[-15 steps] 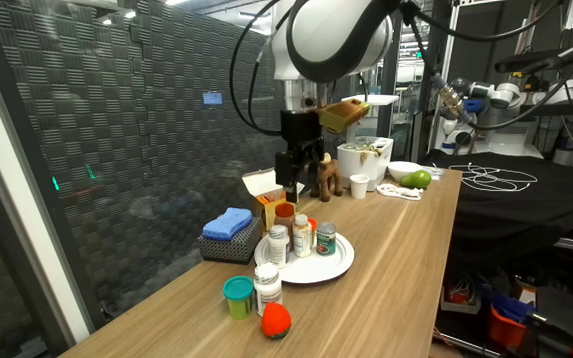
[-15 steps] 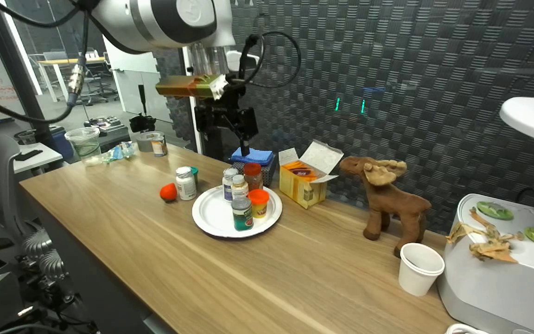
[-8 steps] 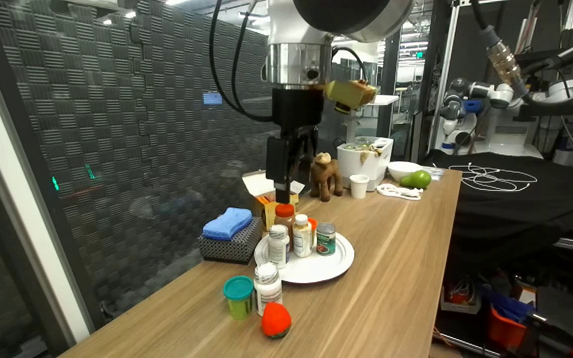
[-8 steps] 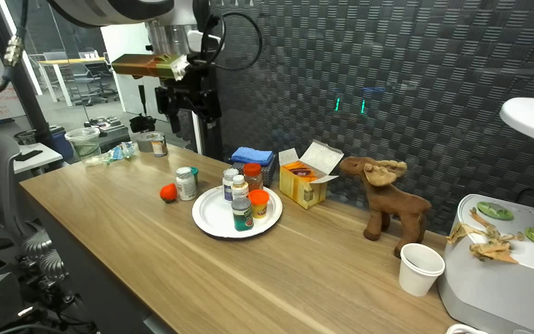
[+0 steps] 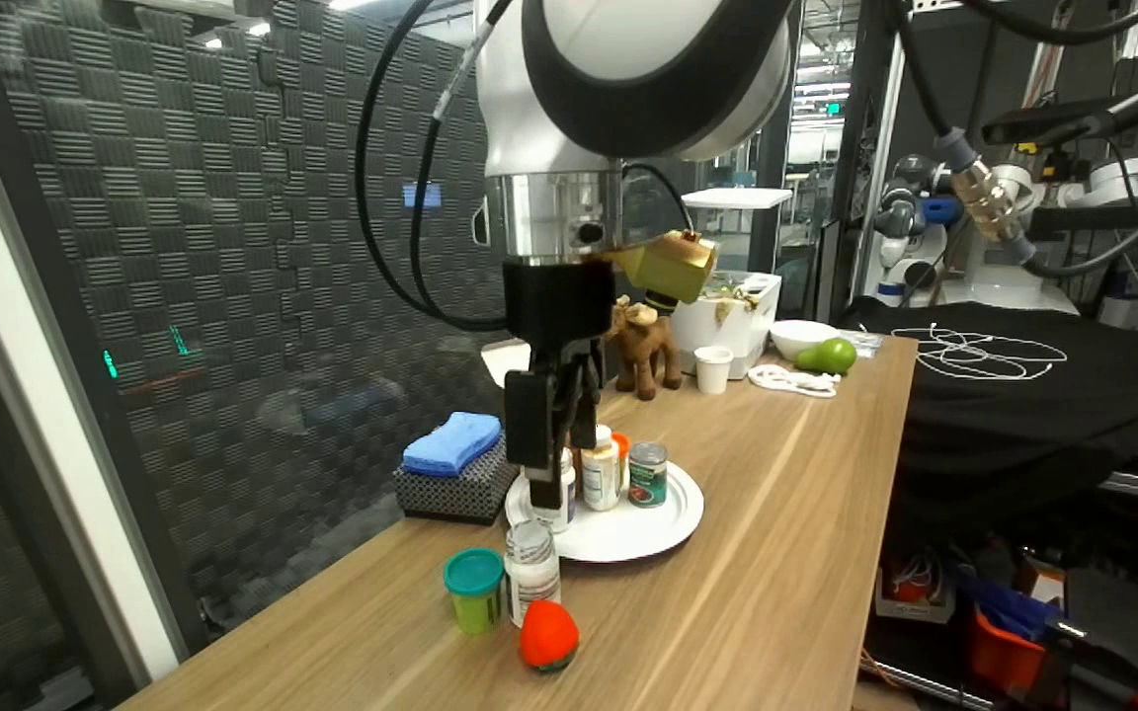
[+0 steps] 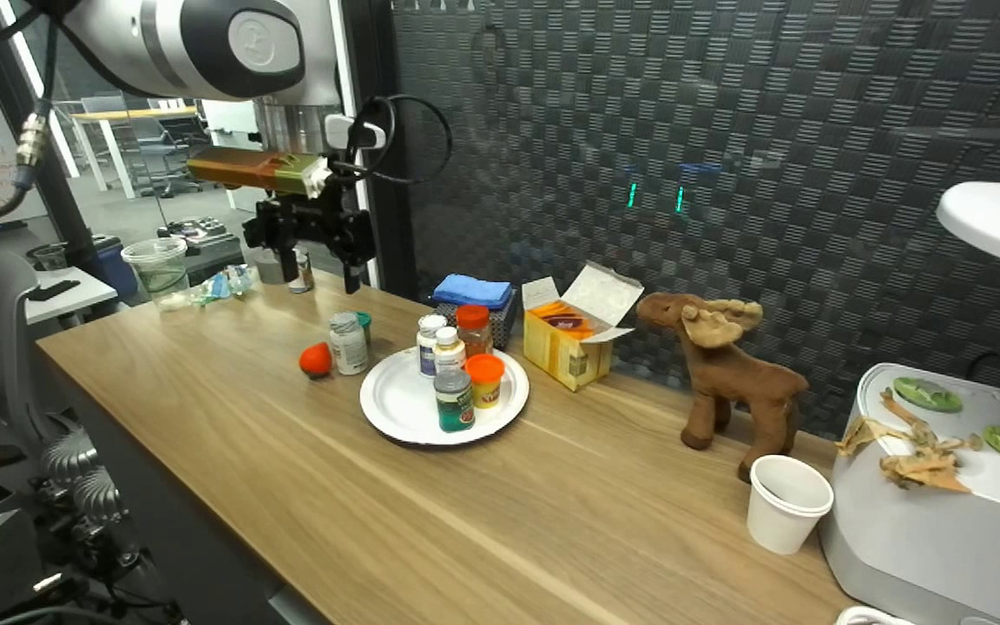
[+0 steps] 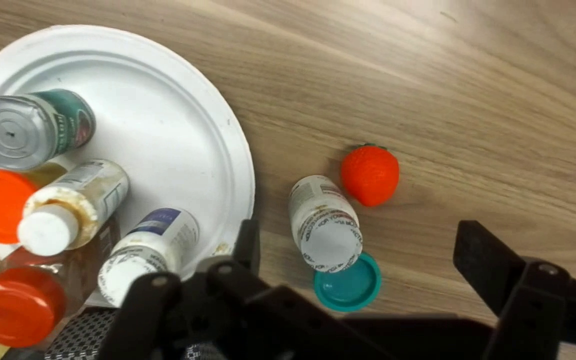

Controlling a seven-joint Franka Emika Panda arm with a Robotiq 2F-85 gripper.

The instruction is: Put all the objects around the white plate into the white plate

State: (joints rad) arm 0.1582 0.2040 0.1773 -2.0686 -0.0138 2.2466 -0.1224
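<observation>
Gripper [image 6: 320,274]: one, black, held above the wood-grained table [image 7: 468,110]; fingers are spread wide.
Loose bottle [image 7: 322,217]: one, white, cylindrical, stood just off the plate [image 7: 168,125].
Teal-lidded tub [image 7: 350,287]: one, round, set beside it.
Red ball [image 7: 369,175]: one, dimpled, strawberry-shaped.
Plate: one, round, rimmed.
On plate: two white bottles [image 7: 83,192], one metal can [image 7: 33,127], one orange-lidded tub [image 6: 485,380], one red-capped jar [image 6: 474,330].

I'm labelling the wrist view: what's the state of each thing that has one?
Gripper: open, holding nothing
White plate: holding five items
Green can: upright, closed
Orange-lidded tub: shut
Purple-labelled bottle: upright, capped
Narrow-capped bottle: upright, capped
Red-capped jar: upright, shut
Off-plate bottle: upright, capped
Teal-lidded tub: upright, shut
Strawberry: off plate
Yellow box: flaps open
</observation>
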